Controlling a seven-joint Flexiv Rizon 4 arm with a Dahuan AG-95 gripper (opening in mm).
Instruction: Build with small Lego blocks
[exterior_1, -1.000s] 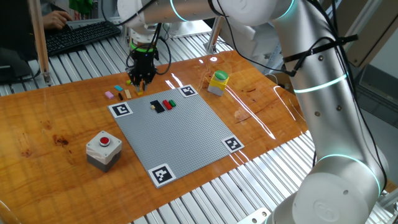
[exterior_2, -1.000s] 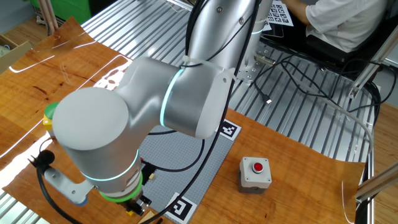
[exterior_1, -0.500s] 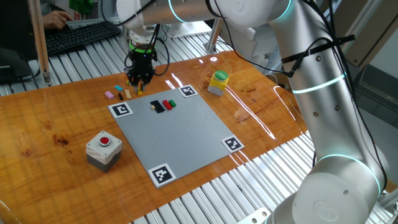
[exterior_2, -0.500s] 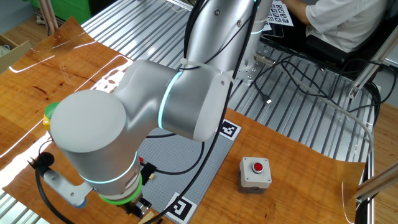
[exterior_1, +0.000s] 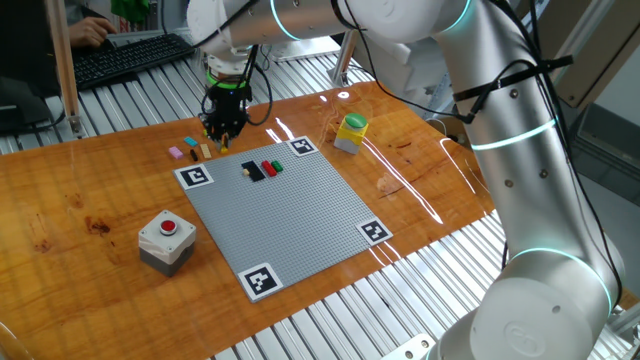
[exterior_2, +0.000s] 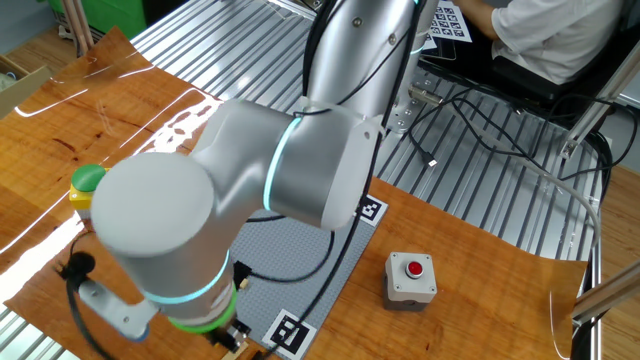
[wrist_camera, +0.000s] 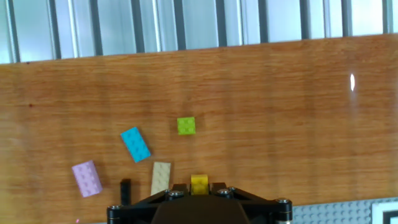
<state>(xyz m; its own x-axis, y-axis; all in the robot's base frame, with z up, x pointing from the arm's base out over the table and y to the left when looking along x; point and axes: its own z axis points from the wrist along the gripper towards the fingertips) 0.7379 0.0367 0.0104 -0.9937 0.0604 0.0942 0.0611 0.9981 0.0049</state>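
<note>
In the hand view my gripper (wrist_camera: 199, 186) is shut on a small yellow Lego brick (wrist_camera: 199, 182) held between its fingertips, above the wooden table. Beyond it lie loose green (wrist_camera: 186, 126), blue (wrist_camera: 135, 144), pink (wrist_camera: 86, 178), tan (wrist_camera: 161, 177) and black (wrist_camera: 125, 188) bricks. In one fixed view the gripper (exterior_1: 222, 130) hangs above the table just behind the grey baseplate (exterior_1: 300, 215), next to the pink (exterior_1: 176, 153), blue (exterior_1: 190, 142) and tan (exterior_1: 205, 150) bricks. Black (exterior_1: 253, 171), red (exterior_1: 269, 166) and green (exterior_1: 277, 163) bricks sit on the baseplate. In the other fixed view the gripper shows at the bottom, below the wrist.
A grey box with a red button (exterior_1: 166, 240) stands left of the baseplate, right of it in the other fixed view (exterior_2: 412, 275). A yellow object with a green top (exterior_1: 351, 132) stands behind the plate. A keyboard (exterior_1: 130, 55) and a person are beyond the table's far edge.
My gripper has come down a little and shifted slightly left and back over the table surface near the loose bricks. The bricks on the table have not moved.
</note>
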